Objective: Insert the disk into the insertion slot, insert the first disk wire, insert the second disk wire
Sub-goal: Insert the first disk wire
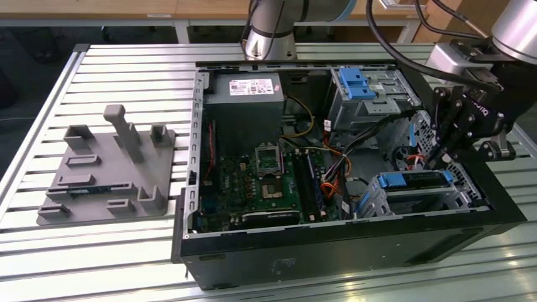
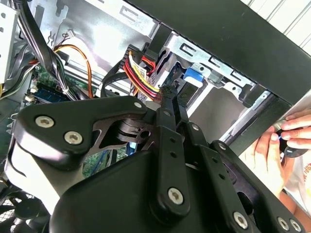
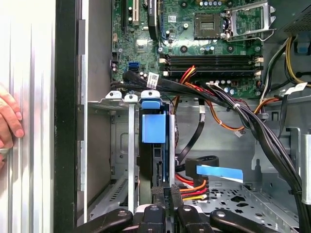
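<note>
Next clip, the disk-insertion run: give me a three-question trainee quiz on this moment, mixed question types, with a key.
1. True or false: the disk stands in the insertion slot.
2. In the exterior view, what lies on the table to the exterior view's left of the computer case? A) a grey fixture plate with upright blocks B) a keyboard C) a monitor
3. In the first wrist view, which body part shows outside the case wall?
Key: 1 true; 2 A; 3 a person's hand.

A grey fixture plate lies on the slatted table beside the open computer case.
</note>
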